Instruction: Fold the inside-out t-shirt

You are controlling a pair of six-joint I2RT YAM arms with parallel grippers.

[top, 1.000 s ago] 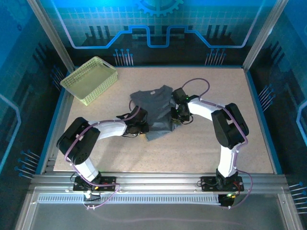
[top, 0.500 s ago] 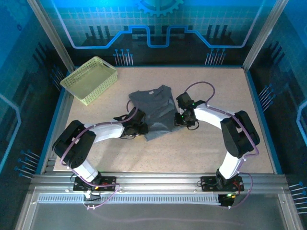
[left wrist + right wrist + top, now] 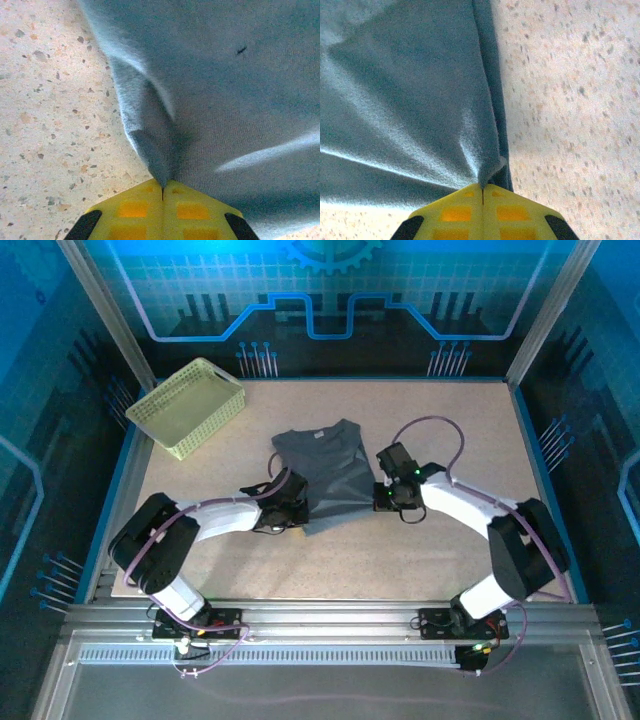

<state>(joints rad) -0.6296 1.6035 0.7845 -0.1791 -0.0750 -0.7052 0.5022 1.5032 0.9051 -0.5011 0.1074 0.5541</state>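
Top view: the t-shirt [image 3: 325,470], dark grey, lies rumpled in the middle of the speckled beige table [image 3: 460,430]; basket [image 3: 170,425] at the far left corner; blue-lit panels behind.
Left wrist: left gripper [image 3: 162,189] pinches a fold of the shirt's edge, fingers pressed together.
Right wrist: right gripper [image 3: 482,187] likewise pinches the cloth.
Progress: probably early (edges gripped, no neat fold yet).

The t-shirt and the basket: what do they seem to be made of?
The t-shirt: soft, matte knit fabric, judging by its fine weave, fuzz and creases. The basket: probably plastic, pale yellow-green, with moulded lattice walls; its gloss is too small to judge.
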